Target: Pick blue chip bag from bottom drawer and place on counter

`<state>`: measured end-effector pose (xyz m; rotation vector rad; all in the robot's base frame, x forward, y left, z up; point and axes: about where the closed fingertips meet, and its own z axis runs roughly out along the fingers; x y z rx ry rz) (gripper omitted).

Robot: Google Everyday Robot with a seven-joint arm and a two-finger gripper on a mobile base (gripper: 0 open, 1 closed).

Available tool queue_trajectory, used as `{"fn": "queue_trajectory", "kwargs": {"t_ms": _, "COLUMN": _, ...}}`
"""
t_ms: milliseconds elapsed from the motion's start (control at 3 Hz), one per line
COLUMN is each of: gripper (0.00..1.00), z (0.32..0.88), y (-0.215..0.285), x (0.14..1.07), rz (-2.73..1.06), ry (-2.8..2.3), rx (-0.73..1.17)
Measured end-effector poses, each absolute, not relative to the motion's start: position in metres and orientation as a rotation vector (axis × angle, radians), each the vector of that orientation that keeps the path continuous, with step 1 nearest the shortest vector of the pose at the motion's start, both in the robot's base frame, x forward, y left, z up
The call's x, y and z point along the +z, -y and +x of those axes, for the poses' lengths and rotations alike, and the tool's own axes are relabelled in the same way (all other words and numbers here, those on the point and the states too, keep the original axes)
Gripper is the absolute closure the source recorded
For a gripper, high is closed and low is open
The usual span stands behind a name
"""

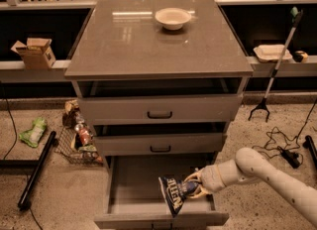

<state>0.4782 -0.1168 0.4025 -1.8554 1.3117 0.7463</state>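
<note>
Speckled floor [267, 140] around grey cabinet [198, 109]; on counter [148, 45], pale bowl [173, 18] toward 12 o'clock. Above open bottom drawer [133, 182], toward 4 o'clock, blue chip bag [174, 194] clamped in gripper [194, 184], arm [267, 174] from 3 o'clock.

White lettering on blue chip bag [175, 195] unreadable, gripper [196, 186] clasping bag

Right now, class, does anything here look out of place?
Yes: a green packet lies loose on the floor left of the cabinet. The gripper grips the blue chip bag above the open bottom drawer.
</note>
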Motion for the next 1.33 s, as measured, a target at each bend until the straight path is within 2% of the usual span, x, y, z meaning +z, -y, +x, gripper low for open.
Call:
{"fn": "queue_trajectory", "kwargs": {"t_ms": 333, "gripper": 1.0, "z": 0.464, "y": 0.098, "x": 0.466, "rz": -1.929, "ry": -1.199, "rx": 0.736}}
{"fn": "queue_trajectory", "kwargs": {"t_ms": 1000, "gripper": 1.0, "z": 0.467, "y": 0.092, "x": 0.501, "rz": -1.944, "ry": -1.158, "rx": 0.711}}
{"fn": "queue_trajectory", "kwargs": {"t_ms": 1333, "gripper": 1.0, "z": 0.477, "y": 0.083, "x": 0.572, "rz": -1.955, "ry": -1.097, "rx": 0.622}}
